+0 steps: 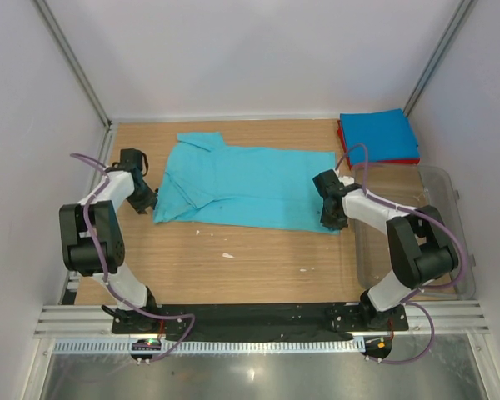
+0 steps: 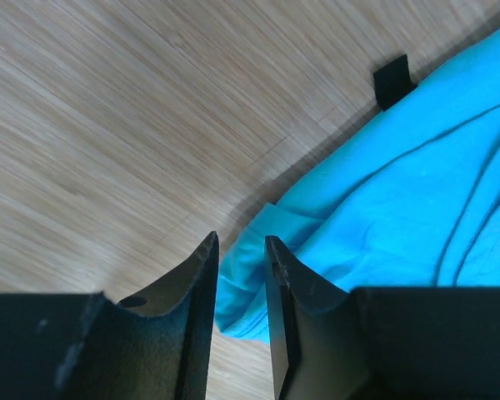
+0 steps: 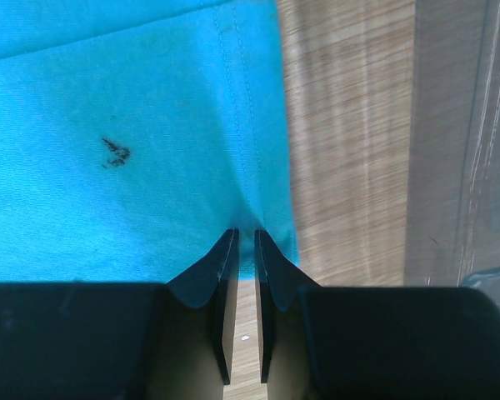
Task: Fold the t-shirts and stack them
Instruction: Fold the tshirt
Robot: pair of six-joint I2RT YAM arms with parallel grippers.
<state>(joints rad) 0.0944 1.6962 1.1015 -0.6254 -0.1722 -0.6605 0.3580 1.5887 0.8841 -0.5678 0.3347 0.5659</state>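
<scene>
The teal t-shirt lies spread across the middle of the wooden table, with its left part folded over. My left gripper is at the shirt's near left corner. In the left wrist view its jaws are nearly shut, with bunched teal cloth below them. My right gripper is at the near right corner. In the right wrist view it is shut on the hem of the shirt. The folded blue shirt lies on the folded red shirt at the back right.
A clear plastic tub stands along the right edge of the table, beside my right arm. It also shows in the right wrist view. White walls enclose the table on three sides. Small white specks lie on the wood near the front.
</scene>
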